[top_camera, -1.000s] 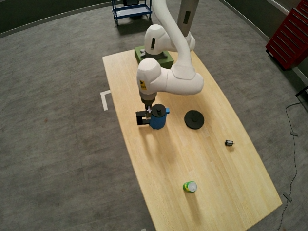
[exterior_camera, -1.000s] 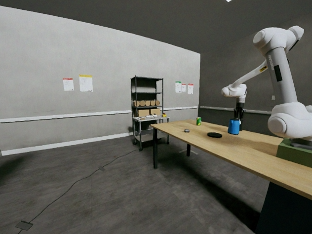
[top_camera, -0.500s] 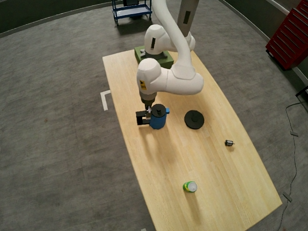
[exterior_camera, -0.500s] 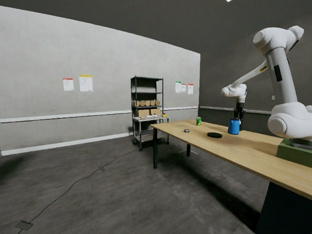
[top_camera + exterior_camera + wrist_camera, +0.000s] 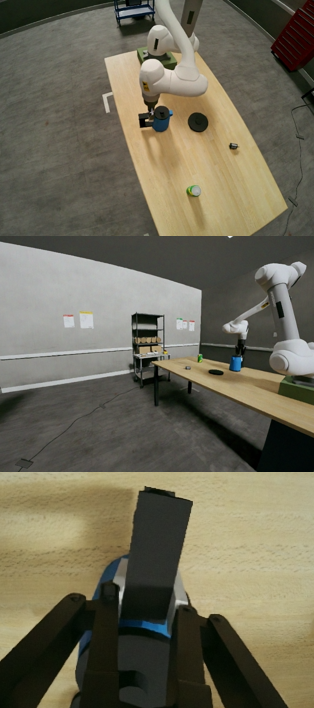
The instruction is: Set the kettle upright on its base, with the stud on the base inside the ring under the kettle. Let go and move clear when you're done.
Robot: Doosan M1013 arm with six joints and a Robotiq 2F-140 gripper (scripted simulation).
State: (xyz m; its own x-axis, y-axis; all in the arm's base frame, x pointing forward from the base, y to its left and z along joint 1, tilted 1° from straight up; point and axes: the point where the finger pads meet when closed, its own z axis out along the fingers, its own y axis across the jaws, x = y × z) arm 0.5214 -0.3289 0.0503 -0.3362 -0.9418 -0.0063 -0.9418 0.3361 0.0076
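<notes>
The blue kettle (image 5: 160, 120) with a black lid stands upright near the table's left edge. Its black handle (image 5: 145, 120) sticks out to the left and its spout points right. My gripper (image 5: 151, 113) comes straight down from above and is shut on the kettle's handle close to the body. In the wrist view the handle (image 5: 155, 560) runs up between my two fingers, with the blue body below. The round black base (image 5: 197, 121) lies flat on the table to the right of the kettle, apart from it. From the side view the kettle (image 5: 235, 363) stands beyond the base (image 5: 215, 372).
A green can (image 5: 194, 190) stands near the table's near end. A small dark part (image 5: 233, 145) lies at the right side. The arm's green mount (image 5: 156, 59) sits at the far end. A red cabinet (image 5: 295, 38) and a blue cart (image 5: 134, 10) stand off the table.
</notes>
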